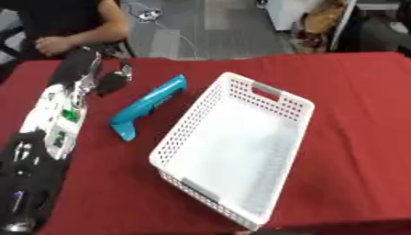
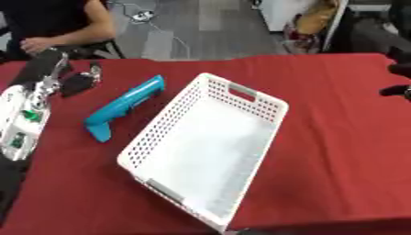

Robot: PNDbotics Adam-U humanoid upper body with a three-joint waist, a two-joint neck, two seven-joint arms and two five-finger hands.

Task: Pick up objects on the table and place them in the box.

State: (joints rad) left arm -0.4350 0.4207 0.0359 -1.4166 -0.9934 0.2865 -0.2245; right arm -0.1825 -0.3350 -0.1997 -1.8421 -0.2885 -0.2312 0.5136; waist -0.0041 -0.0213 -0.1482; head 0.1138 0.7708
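Note:
A long blue handheld tool [image 1: 147, 106] lies at a slant on the red tablecloth, just left of the white perforated box [image 1: 287, 106]. The box lies slantwise mid-table and has nothing in it. My left arm runs up the left side. Its black hand [image 1: 111, 81] hovers up and left of the tool's far end, apart from it, with fingers relaxed and holding nothing. Only a dark sliver of my right hand [image 2: 399, 88] shows, at the right edge of the right eye view, far from the box.
The box's near corner [image 1: 250, 225] reaches almost to the table's front edge. Red cloth [image 1: 361, 137] stretches to the right of the box. Behind the table's far edge is grey floor with cables.

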